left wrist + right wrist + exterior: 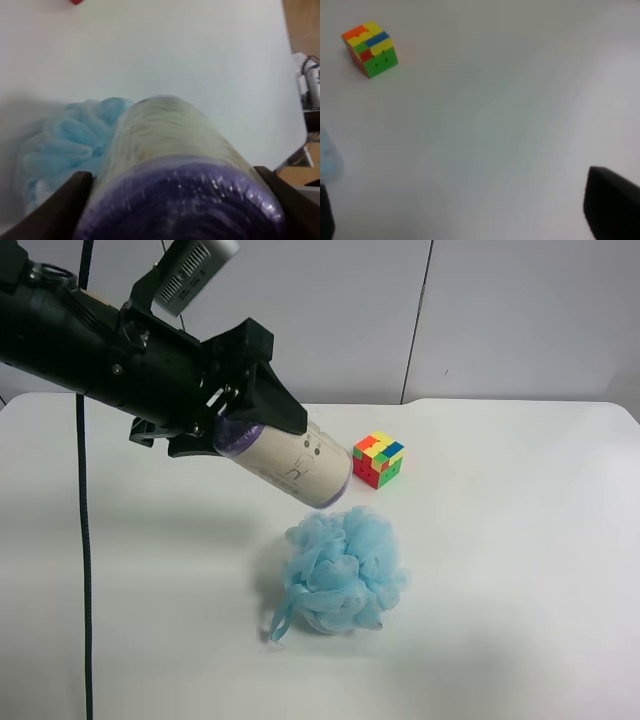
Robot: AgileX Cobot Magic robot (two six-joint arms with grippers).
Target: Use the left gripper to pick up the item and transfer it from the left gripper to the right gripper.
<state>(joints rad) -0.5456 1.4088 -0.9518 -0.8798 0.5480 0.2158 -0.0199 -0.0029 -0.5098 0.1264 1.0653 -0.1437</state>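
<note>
Fingers (60, 207) of the left gripper (175, 215) clamped the item (295, 465) — its black marks showed only from high, cube (378, 460) at three o'clock; right gripper (470, 220) gaped empty.

On the table (520, 570) the cube (378, 459) lies behind the pouf (342, 570); the item (290, 462) hangs higher, in the left pincer (245, 428)

I see the item (292, 465), cream with purple ends, clamped aloft in my left gripper (250, 435), free end tilted toward four o'clock. The right gripper (470, 220) stands wide open.
</note>
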